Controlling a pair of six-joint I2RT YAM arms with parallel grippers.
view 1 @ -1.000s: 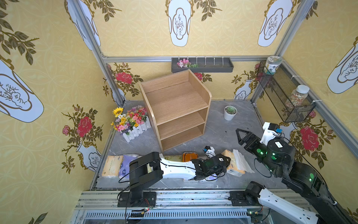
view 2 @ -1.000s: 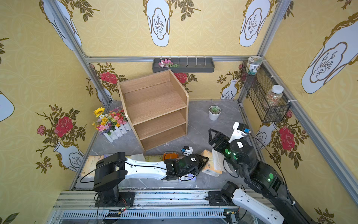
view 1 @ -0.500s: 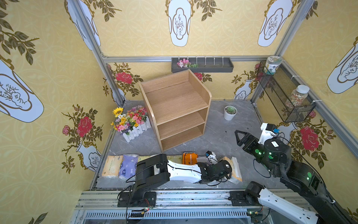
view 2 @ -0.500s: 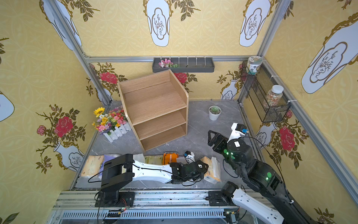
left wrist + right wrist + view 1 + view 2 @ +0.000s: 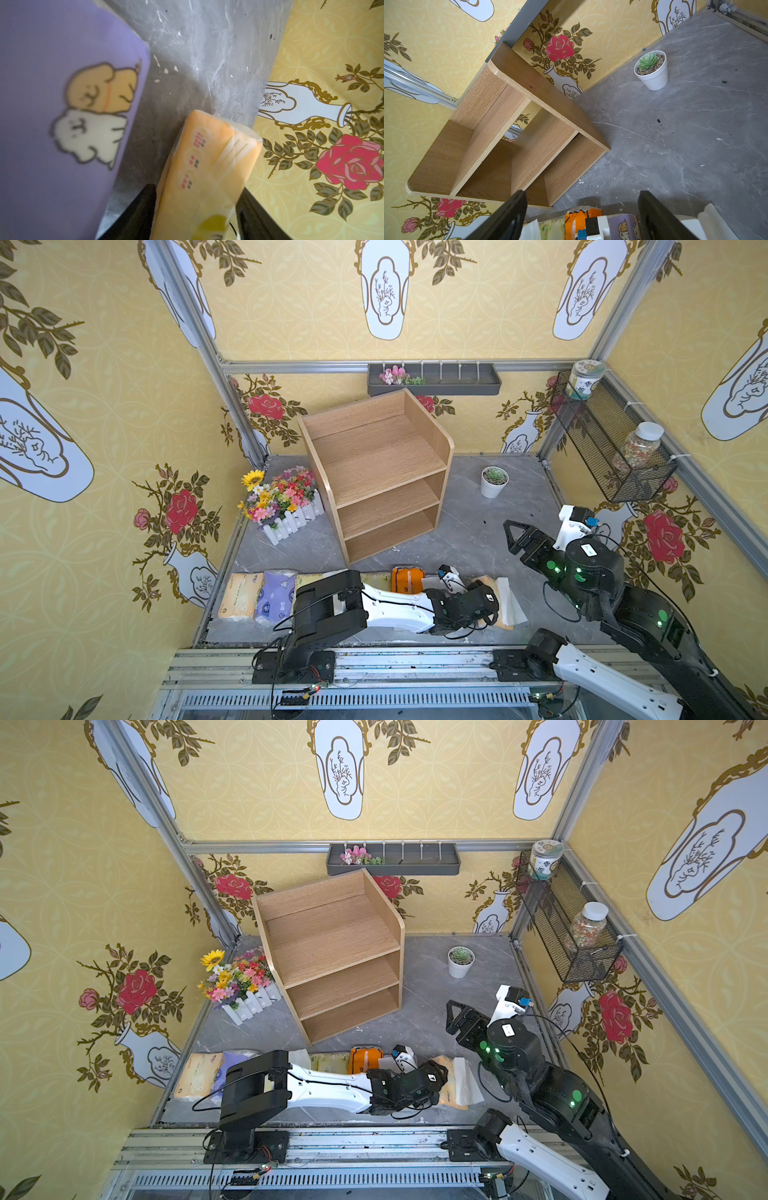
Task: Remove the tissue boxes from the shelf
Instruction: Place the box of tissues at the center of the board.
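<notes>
I have my left tool astride a tan tissue pack, with one black finger hard by each long side. Whether they pinch it or merely flank it I cannot tell. The pack lies on the grey desk in front of the shelf, out past its front corner on my right arm's side, and a lavender pack lies near it. My right tool hangs above the desk farther out on that same side of the shelf, jaws wide with nothing between them.

Only the left wrist view shows the pack between the fingers; in both top views the left arm covers part of the pack. The top views give what the wrist views do not — the line of packs in front of the shelf along the desk's near edge. An orange-and-white pack sits before the shelf's front, and a second lavender pack and a second tan pack lie beyond its other corner. The right wrist view looks into the shelf's tiers, with wall showing through the open back.

The lavender pack bears a drawn tan puppy on a white one. Red print in circles on the tan tissue pack is too blurred to read.
</notes>
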